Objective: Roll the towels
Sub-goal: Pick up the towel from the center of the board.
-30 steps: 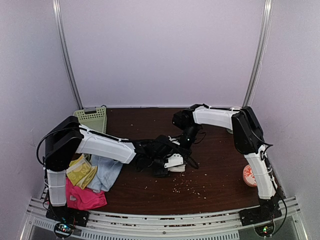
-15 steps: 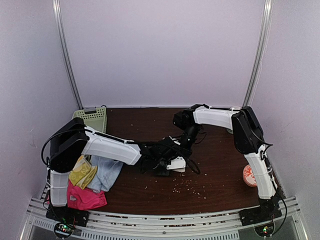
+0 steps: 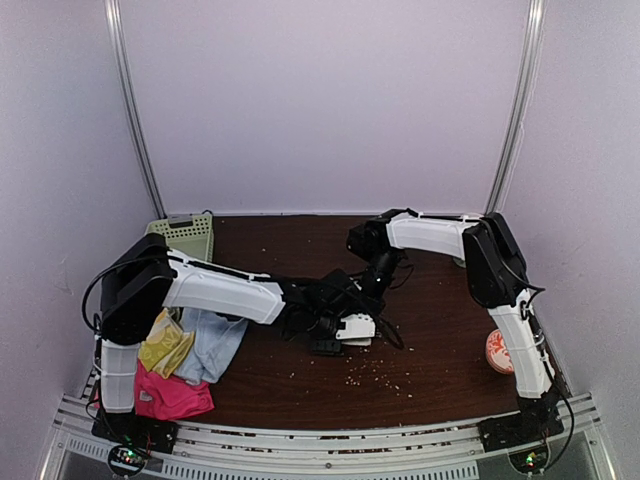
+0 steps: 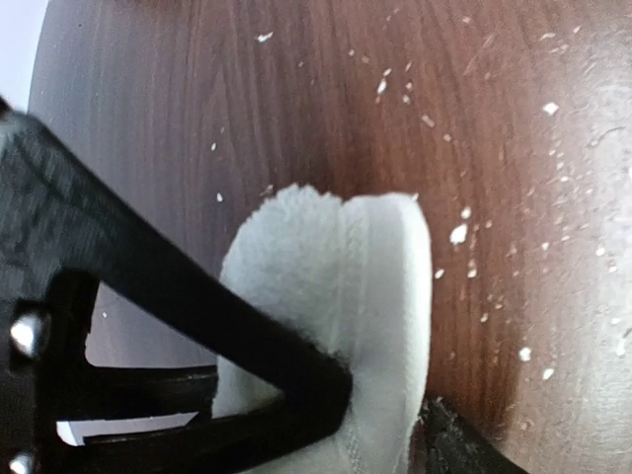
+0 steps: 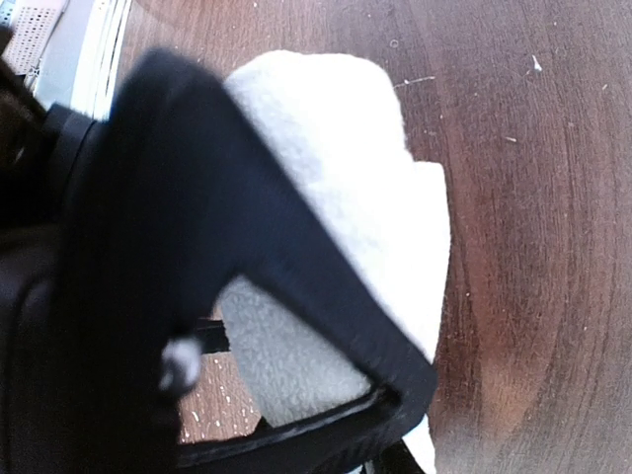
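The cream-white towel (image 3: 357, 328) lies mid-table as a small thick roll. It shows in the middle of the left wrist view (image 4: 336, 286) and the right wrist view (image 5: 346, 168). My left gripper (image 3: 335, 328) reaches in from the left and is part open at the roll's end (image 4: 385, 405). My right gripper (image 3: 370, 300) comes down from behind, and its jaws close around the other end (image 5: 405, 430). The pale blue towel (image 3: 215, 345), the yellow-green patterned towel (image 3: 165, 345) and the hot-pink towel (image 3: 170, 395) lie in a heap at the near left, under the left arm.
A pale green slotted basket (image 3: 188, 236) stands at the back left corner. A red-and-white round object (image 3: 498, 352) sits by the right arm's base. White crumbs are scattered over the dark wooden table (image 3: 420, 340) in front of the roll.
The left arm has stretched a little further right, but the white roll has stayed in place. The right arm has hardly moved.
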Available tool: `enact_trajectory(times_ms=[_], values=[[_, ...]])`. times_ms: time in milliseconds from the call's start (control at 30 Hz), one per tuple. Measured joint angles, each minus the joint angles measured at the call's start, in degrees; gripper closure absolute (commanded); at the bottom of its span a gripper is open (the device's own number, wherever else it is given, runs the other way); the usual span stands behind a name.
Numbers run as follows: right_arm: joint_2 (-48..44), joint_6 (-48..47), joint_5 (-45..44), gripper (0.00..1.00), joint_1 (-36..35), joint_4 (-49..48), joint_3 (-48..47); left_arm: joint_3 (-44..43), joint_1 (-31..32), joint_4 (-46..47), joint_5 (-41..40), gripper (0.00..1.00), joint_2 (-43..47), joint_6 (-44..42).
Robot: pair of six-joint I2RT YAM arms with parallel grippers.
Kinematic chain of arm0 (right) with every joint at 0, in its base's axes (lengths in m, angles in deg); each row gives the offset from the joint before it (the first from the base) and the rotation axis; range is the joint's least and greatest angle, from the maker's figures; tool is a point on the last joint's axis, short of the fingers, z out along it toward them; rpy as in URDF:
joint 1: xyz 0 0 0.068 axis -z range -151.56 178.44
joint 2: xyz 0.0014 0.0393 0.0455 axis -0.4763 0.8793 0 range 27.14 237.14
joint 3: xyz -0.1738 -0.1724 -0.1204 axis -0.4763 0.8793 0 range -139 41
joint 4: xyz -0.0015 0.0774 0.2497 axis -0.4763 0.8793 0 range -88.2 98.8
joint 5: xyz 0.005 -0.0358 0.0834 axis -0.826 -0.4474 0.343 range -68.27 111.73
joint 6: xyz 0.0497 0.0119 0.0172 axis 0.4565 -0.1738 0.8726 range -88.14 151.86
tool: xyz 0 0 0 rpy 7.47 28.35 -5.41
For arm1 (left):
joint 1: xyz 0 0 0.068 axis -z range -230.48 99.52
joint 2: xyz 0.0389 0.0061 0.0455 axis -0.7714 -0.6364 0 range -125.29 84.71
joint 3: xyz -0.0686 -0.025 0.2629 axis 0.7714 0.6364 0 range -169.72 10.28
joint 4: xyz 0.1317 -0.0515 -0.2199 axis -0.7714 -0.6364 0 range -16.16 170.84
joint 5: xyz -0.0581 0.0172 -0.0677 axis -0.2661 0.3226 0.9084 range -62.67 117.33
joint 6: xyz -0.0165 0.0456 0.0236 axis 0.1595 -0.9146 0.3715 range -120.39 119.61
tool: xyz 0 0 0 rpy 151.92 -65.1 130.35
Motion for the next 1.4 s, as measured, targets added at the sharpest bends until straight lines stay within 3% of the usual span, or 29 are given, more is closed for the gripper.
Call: enact_trajectory(times_ms=[267,500,567,633,800,1033,1233,1400], values=[[0.0,0.0,0.2,0.82,0.0,0.4,0.3,-3.7,-0.1,-5.2,2.8,0.38,-0.6,0.6],[0.0,0.0,0.4,0.82,0.2,1.2,0.6,-8.1,-0.1,-8.8,0.6,0.56,-4.4,2.8],[0.0,0.0,0.5,0.8,0.3,1.2,0.7,-8.2,0.0,-9.1,0.2,0.68,-4.4,3.0],[0.0,0.0,0.5,0.74,0.3,1.3,0.7,-8.2,0.0,-9.3,-0.2,0.79,-4.5,3.1],[-0.9,-0.5,0.5,0.59,0.3,1.9,1.6,-8.1,0.2,-9.3,-0.5,0.9,-4.4,2.6],[-8.9,-1.0,-4.7,0.49,0.9,1.4,5.4,-5.3,0.2,-5.8,-0.3,0.98,-2.5,1.6],[-23.2,-1.0,-6.2,0.49,7.1,1.4,10.1,-2.4,-2.3,-5.8,-2.0,1.0,2.0,0.7],[-31.1,-0.9,-4.3,0.52,13.0,-1.2,20.4,1.3,-7.6,-5.2,-3.1,1.0,9.1,-0.5]])
